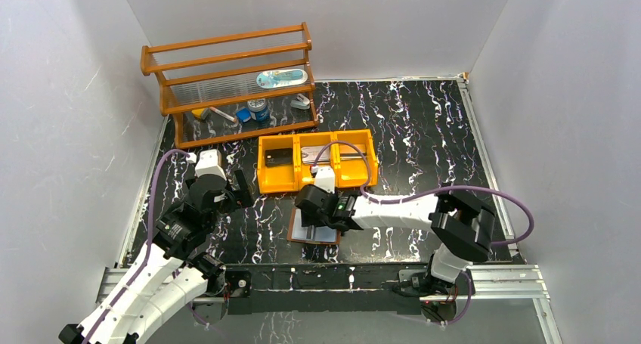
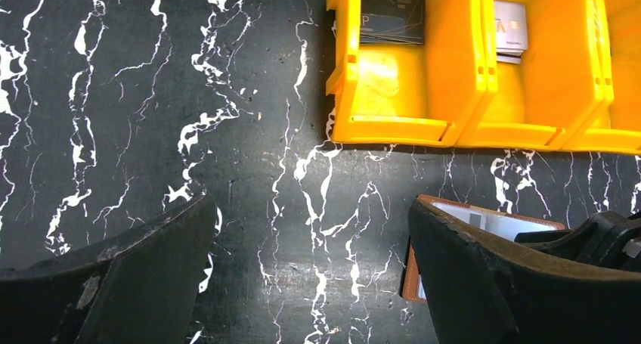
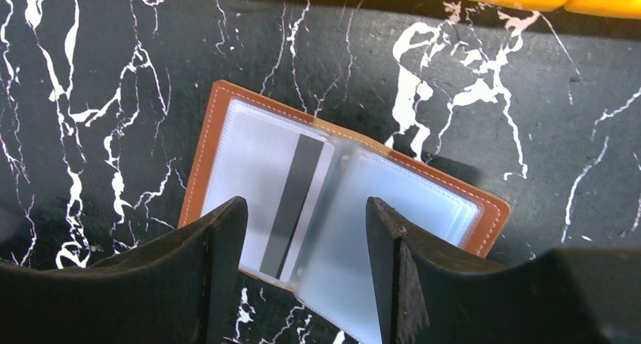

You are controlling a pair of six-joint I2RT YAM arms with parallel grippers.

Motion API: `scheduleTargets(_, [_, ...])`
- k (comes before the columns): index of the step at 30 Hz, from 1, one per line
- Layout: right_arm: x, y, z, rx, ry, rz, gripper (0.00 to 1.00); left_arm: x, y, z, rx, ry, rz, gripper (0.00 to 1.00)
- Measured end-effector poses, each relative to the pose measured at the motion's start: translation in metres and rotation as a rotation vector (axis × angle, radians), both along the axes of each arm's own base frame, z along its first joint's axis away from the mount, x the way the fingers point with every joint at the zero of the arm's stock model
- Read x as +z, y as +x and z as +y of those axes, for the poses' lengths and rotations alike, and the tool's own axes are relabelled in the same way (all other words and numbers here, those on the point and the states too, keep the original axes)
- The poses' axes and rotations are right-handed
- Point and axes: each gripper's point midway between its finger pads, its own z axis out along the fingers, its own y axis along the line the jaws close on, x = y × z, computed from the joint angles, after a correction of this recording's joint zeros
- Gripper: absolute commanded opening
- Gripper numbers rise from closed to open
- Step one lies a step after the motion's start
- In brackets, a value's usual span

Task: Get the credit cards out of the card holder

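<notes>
The brown leather card holder (image 3: pixel 219 110) lies open on the black marbled table, its pale sleeves (image 3: pixel 423 200) fanned up. One pale card with a dark magnetic stripe (image 3: pixel 291 204) sits in the left sleeve. My right gripper (image 3: pixel 306 238) hovers just above the open holder, jaws open and empty, one finger on each side of the middle sleeve. The top view shows the holder (image 1: pixel 296 230) under the right gripper (image 1: pixel 316 208). My left gripper (image 2: pixel 310 283) is open and empty over bare table, left of the holder (image 2: pixel 414 280).
The orange three-compartment tray (image 1: pixel 316 179) stands just behind the holder, with dark and pale cards in its compartments (image 2: pixel 391 13). A wooden rack (image 1: pixel 227 83) with small items stands at the back left. White walls enclose the table.
</notes>
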Motion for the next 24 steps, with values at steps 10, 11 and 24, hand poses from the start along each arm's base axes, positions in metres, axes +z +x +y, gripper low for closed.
scheduleTargets(10, [0.001, 0.007, 0.026, -0.009, -0.018, 0.016, 0.82, 0.000, -0.001, 0.010, 0.051, 0.014, -0.003, 0.98])
scheduleTargets(11, [0.001, 0.007, 0.028, -0.009, -0.022, 0.018, 0.83, 0.000, -0.002, 0.011, 0.055, 0.013, -0.006, 0.98])
scheduleTargets(24, [-0.026, 0.006, 0.030, -0.056, -0.172, 0.021, 0.81, 0.005, -0.004, 0.016, 0.075, 0.002, -0.030, 0.98])
